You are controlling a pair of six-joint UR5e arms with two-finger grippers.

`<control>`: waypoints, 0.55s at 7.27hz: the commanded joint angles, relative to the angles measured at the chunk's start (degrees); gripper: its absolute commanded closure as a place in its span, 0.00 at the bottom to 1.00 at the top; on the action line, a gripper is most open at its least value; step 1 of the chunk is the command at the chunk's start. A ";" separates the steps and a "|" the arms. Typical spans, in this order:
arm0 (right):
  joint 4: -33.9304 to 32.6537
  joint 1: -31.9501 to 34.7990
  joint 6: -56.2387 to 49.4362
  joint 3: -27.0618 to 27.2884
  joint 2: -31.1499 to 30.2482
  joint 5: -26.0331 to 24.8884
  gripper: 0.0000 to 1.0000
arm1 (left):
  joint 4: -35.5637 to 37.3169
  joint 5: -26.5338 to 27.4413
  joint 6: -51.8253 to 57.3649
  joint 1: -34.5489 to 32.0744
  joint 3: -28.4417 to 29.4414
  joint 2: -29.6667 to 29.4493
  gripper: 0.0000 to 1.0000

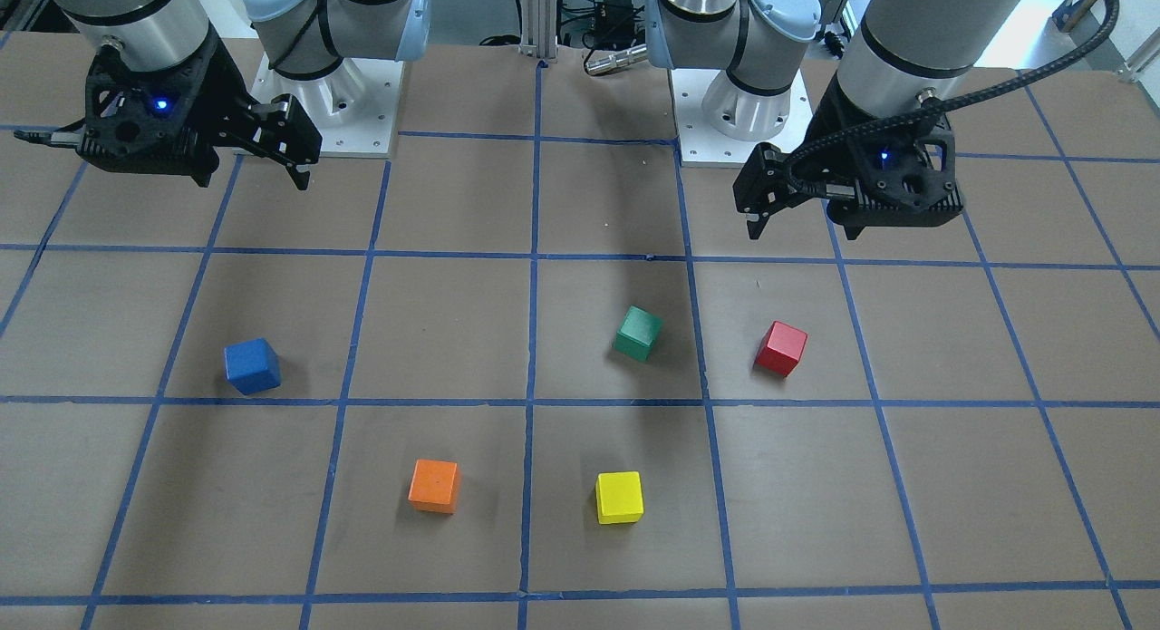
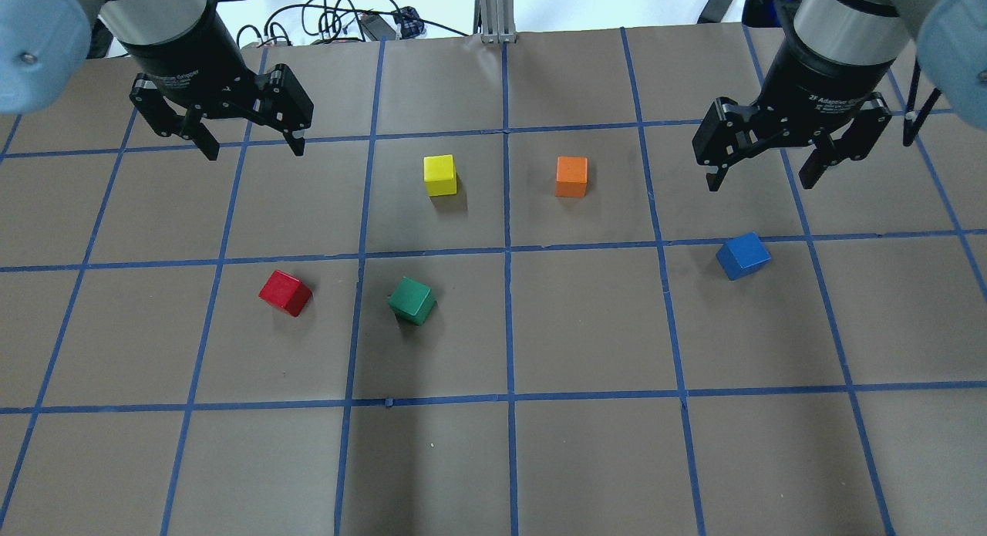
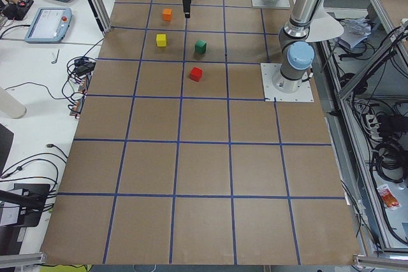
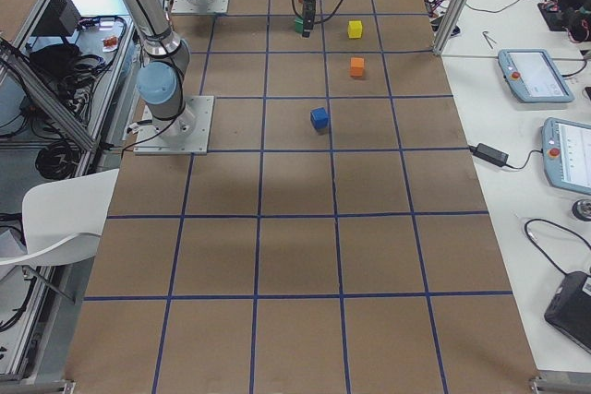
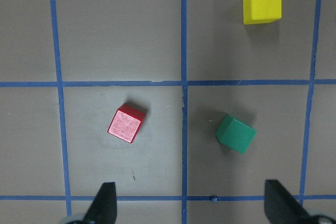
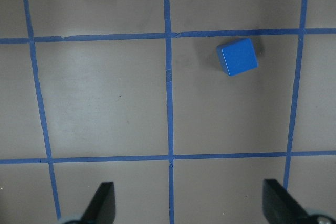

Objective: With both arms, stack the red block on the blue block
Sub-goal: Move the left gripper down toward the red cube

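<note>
The red block [image 2: 284, 292] lies on the table's left half; it also shows in the front view [image 1: 781, 348] and the left wrist view [image 5: 126, 123]. My left gripper [image 2: 250, 149] hangs open and empty above the table, farther out than the red block; its open fingers [image 5: 107, 203] frame the bottom of the wrist view. The blue block [image 2: 742, 255] lies on the right half; it also shows in the front view [image 1: 252, 365] and the right wrist view [image 6: 237, 56]. My right gripper [image 2: 759, 183] hangs open and empty, just beyond the blue block.
A green block [image 2: 412, 300] lies right of the red one. A yellow block [image 2: 439, 174] and an orange block [image 2: 571, 176] lie farther out near the middle. Blue tape lines grid the brown table [image 2: 586, 328]. The arm bases [image 1: 326, 113] stand at the robot's edge.
</note>
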 commanded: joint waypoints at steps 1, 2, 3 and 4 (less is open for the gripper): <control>-0.32 -0.08 0.02 -0.07 -0.06 -0.15 0.00 | -0.72 -0.25 0.54 -0.31 0.77 -0.51 0.00; -0.50 -0.17 0.02 -0.07 -0.06 -0.15 0.00 | -0.63 -0.08 0.54 -0.31 0.76 -0.34 0.00; -0.50 -0.08 0.02 -0.33 -0.15 0.12 0.00 | -0.63 0.18 0.80 -0.31 0.15 0.10 0.00; -0.50 -0.08 0.02 -0.16 -0.15 0.12 0.00 | -0.54 0.19 0.98 -0.31 -1.33 0.80 0.00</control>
